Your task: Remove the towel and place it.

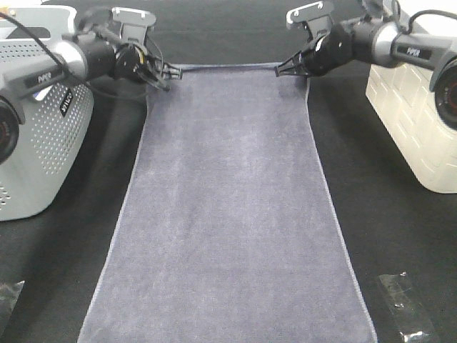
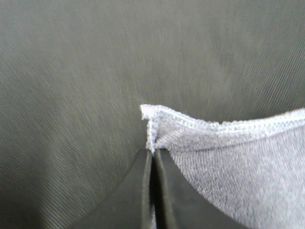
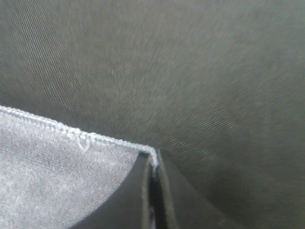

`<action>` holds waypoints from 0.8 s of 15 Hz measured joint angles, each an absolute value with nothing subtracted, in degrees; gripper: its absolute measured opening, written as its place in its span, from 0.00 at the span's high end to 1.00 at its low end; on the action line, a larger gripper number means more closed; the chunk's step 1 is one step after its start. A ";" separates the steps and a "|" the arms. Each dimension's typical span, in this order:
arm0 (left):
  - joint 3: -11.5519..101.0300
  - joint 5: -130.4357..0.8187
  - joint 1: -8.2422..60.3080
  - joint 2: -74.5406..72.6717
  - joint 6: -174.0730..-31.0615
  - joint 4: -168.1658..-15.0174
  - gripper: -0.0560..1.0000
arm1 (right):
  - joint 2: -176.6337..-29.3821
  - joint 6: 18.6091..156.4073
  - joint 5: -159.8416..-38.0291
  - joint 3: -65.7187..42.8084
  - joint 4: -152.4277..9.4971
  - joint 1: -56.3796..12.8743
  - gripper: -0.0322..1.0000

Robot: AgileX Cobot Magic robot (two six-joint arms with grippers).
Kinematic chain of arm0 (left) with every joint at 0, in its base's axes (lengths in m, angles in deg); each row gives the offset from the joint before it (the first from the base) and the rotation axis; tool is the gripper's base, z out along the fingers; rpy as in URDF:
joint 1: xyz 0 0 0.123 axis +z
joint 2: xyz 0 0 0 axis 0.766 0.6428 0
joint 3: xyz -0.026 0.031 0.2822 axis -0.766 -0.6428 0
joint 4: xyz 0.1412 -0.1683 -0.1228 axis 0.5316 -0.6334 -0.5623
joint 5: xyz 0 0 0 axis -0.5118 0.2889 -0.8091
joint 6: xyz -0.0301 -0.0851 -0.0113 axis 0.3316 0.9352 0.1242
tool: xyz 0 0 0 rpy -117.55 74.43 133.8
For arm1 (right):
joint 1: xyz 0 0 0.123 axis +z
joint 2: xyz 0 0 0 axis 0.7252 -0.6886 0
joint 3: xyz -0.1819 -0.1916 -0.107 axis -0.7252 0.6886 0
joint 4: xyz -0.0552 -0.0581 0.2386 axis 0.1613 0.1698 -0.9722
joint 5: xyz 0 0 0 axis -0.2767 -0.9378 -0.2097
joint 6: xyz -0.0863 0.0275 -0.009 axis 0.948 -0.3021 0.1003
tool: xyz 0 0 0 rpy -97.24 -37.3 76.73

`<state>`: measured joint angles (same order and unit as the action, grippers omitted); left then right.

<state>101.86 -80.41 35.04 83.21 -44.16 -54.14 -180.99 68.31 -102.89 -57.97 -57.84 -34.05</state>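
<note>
While the towel [image 1: 228,207] is lying flat down the middle of the desk [image 1: 400,236], its long axis is running from the far edge toward the near edge, and each arm is holding one far corner. The left gripper [image 1: 166,75] is pinching the far-left corner, its jaws pressed together on the stitched hem, as the left wrist view is showing [image 2: 151,155]. The right gripper [image 1: 284,70] is pinching the far-right corner likewise, its jaws closed on the hem tip in the right wrist view [image 3: 153,162]. Nearly the whole length of cloth is therefore lying on the near side of both sets of jaws, and neither arm is closer than the other: the two grips are sitting level across the short far edge. Judged from this, the coming move is calling for both grippers to open and let go of the far corners, since the cloth is lying flat. A perforated grey box [image 1: 36,136] is standing by the left edge and a cream box [image 1: 410,121] by the right edge, both clear of the towel. Clear wrappers [image 1: 403,300] are lying near the near corners.
</note>
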 joint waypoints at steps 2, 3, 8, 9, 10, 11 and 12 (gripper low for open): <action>101.80 -80.35 35.10 83.79 -44.10 -54.03 0.91 | -181.79 68.31 -101.69 -57.97 -57.67 -34.05 0.76; 101.80 -80.29 35.21 83.79 -44.04 -53.91 0.85 | -181.85 68.31 -101.51 -57.97 -57.55 -34.11 0.62; 101.80 -80.29 35.33 83.79 -43.87 -56.09 0.38 | -181.85 68.31 -102.20 -57.97 -57.44 -34.51 0.17; 101.80 -80.29 35.33 83.67 -43.87 -56.95 0.35 | -181.85 68.31 -102.77 -57.97 -57.44 -34.51 0.17; 101.80 -80.29 35.33 83.33 -43.87 -57.18 0.33 | -181.85 68.31 -103.29 -57.97 -57.44 -34.51 0.16; 101.80 -80.29 35.33 82.76 -43.87 -57.24 0.33 | -181.85 68.31 -103.81 -57.97 -57.44 -34.51 0.16; 101.80 -80.29 35.33 82.76 -43.87 -57.24 0.33 | -181.85 68.31 -103.81 -57.97 -57.44 -34.51 0.16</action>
